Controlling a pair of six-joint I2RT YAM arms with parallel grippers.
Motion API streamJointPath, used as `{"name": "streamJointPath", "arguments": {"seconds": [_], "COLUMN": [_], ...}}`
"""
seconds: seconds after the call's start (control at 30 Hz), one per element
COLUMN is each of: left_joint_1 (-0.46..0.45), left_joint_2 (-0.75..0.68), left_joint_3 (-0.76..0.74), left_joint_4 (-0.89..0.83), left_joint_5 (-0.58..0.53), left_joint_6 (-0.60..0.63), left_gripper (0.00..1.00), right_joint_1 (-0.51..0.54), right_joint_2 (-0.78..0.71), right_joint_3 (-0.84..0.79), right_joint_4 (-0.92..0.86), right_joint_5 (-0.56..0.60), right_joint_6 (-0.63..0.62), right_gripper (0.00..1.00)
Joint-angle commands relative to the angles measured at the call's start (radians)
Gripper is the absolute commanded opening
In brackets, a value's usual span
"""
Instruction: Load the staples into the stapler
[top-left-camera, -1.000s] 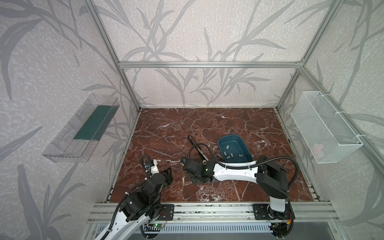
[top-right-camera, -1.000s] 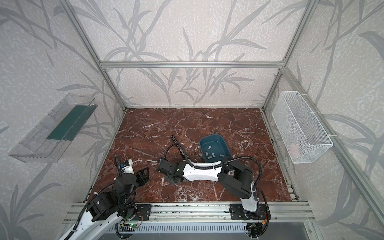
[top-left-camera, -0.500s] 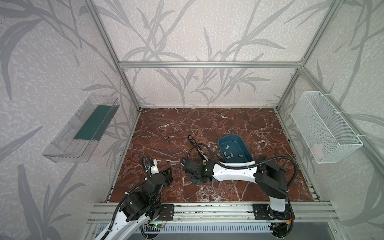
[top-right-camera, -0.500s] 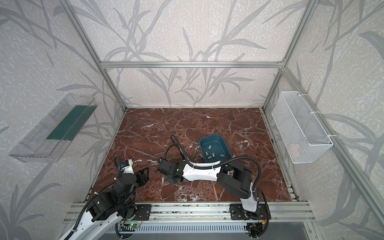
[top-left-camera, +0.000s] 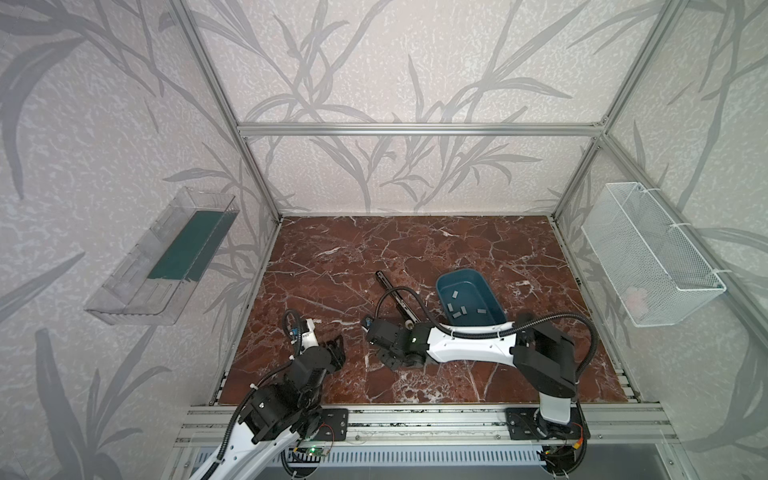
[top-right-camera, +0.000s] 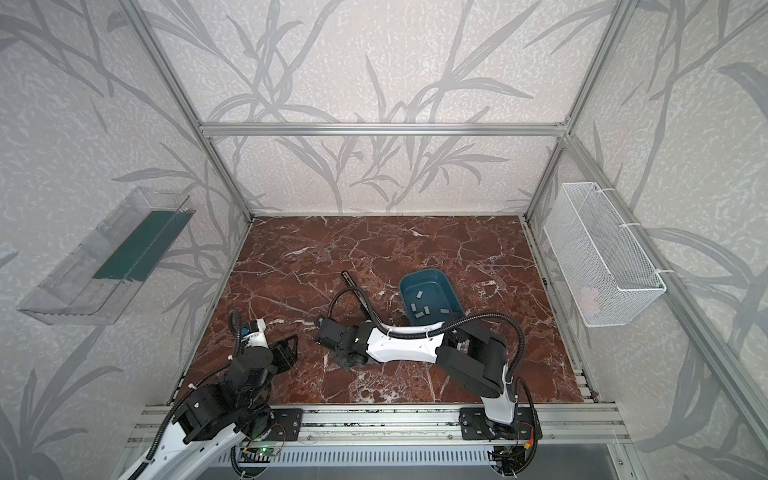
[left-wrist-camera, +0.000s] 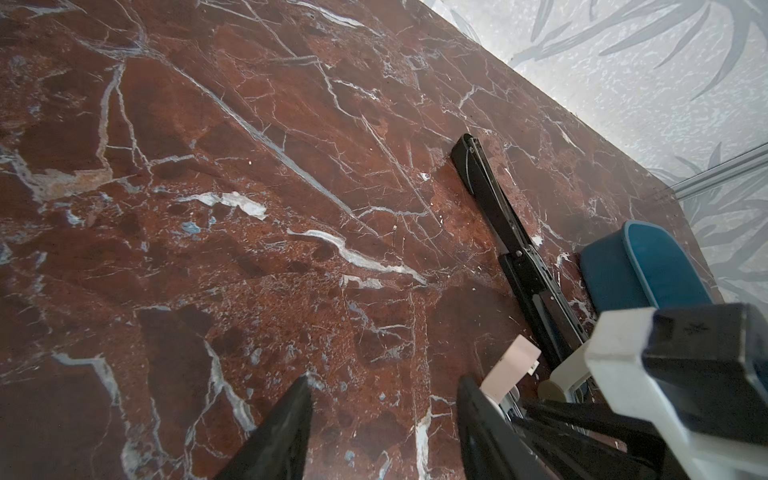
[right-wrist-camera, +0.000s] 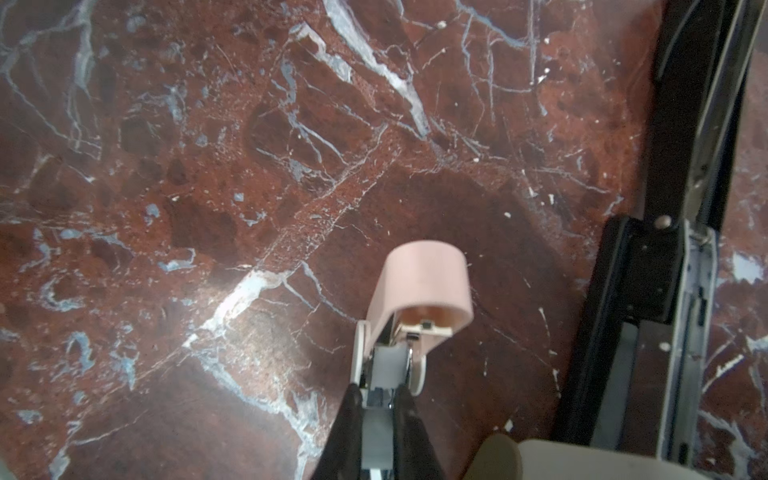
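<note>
Staples (top-left-camera: 454, 294) come to five by my count. They are small grey strips lying loose at mixed angles on the floor of the one blue tray (top-left-camera: 457, 273), which sits right of centre on the marble table (top-left-camera: 332, 249). My right arm's cable passes over the tray's near edge, so I can't rule out more beneath it. Staplers number two. One black stapler (top-left-camera: 384, 280) lies folded open flat on the table just left of the tray, its long axis running from far-left to near-right in both top views. One small pink stapler (right-wrist-camera: 419, 286) is clamped at its tail between the black fingers (right-wrist-camera: 345, 424) of my right gripper (right-wrist-camera: 378, 401). Its long axis carries straight on from the fingers, with the rounded nose away from them and toward the marble, near the black stapler's hinge; I can't tell whether it touches the table. My right arm reaches from its base at the near right edge, with the white forearm low and level across to the left past the middle and the wrist bent down. My left arm is folded up by the near-left corner, and the left gripper (left-wrist-camera: 384, 388) points toward the black stapler. Its two fingers (left-wrist-camera: 286, 432) are spread apart with only bare marble between them. One clear bin (top-left-camera: 124, 299) and one wire basket (top-left-camera: 648, 257) hang on the side walls.
</note>
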Motion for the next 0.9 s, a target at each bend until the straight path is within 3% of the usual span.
{"name": "streamJointPath", "arguments": {"seconds": [0.0, 0.87], "left_joint_1": [-0.002, -0.002], "left_joint_2": [-0.007, -0.01], "left_joint_3": [-0.01, -0.012], "left_joint_4": [-0.01, -0.01], "left_joint_5": [-0.018, -0.015], "left_joint_6": [0.009, 0.01], "left_gripper": [0.57, 0.57], "right_joint_1": [0.001, 0.001], "right_joint_2": [-0.013, 0.033], "right_joint_3": [0.0, 0.027], "right_joint_4": [-0.007, -0.023], "right_joint_5": [0.018, 0.008], "right_joint_6": [-0.009, -0.002], "right_gripper": [0.14, 0.14]}}
